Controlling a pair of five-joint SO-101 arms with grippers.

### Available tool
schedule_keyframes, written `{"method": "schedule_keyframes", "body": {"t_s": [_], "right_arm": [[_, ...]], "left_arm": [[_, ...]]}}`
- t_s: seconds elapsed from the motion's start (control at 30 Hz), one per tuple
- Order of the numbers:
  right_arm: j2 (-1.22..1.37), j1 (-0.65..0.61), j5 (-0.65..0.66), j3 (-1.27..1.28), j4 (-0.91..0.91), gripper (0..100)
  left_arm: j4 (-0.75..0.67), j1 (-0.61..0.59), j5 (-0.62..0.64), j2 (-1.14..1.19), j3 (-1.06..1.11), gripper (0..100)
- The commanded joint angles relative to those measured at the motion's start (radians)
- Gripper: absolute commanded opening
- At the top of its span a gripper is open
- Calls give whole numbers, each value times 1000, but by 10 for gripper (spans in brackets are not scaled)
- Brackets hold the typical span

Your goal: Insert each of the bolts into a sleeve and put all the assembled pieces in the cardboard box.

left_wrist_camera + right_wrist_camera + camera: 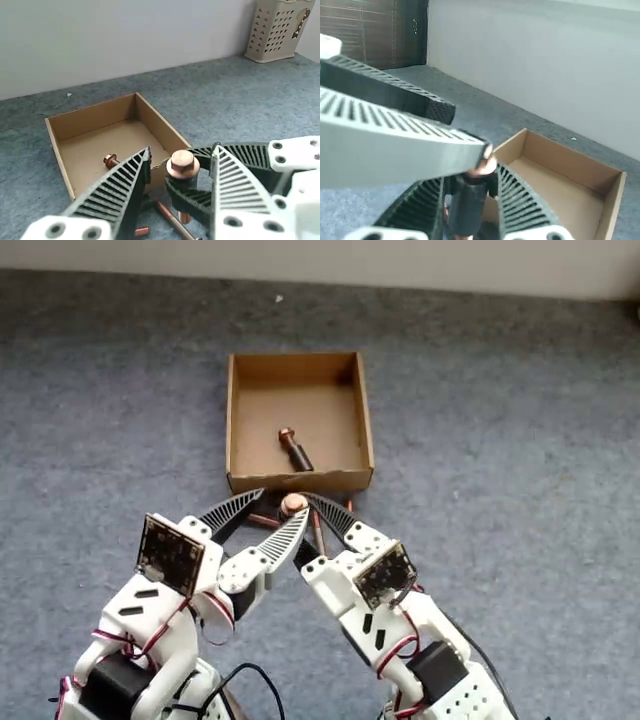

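Right gripper (470,176): clamped on sleeve (467,210), bolt (182,164) seated. Left gripper (181,151): jaws apart. Risk: its fingertip snags bolt head, dropping assembly short of cardboard box (365,410)

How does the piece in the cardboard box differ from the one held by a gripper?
The boxed piece lies on its side on the cardboard box floor, untouched; the held piece stands upright, head up, in the right gripper, outside the box's near wall. Both show a copper head on a dark sleeve.
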Motion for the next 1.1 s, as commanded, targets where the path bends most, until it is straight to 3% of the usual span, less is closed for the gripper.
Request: {"method": "schedule_keyframes", "body": {"t_s": [0.0, 0.23, 0.4, 0.5, 0.7, 0.9, 1.07], "right_arm": [[-10, 53, 3, 143, -28, 5], [-7, 125, 3, 143, -25, 5], [-7, 249, 3, 143, 4, 5], [-7, 285, 8, 143, 10, 5], [-7, 292, 8, 143, 10, 5], [-7, 294, 9, 142, 54, 5], [-7, 294, 9, 111, 97, 5]], "left_arm": [[12, -7, -12, -7, -58, 214], [9, -30, -14, -7, -61, 210], [-51, -248, -6, -7, -53, 207], [-101, -328, -12, -5, -42, 140], [-132, -420, -137, -5, 68, 25], [-132, -610, -207, -5, 236, 7], [-132, -673, -210, -5, 371, 8]]}}
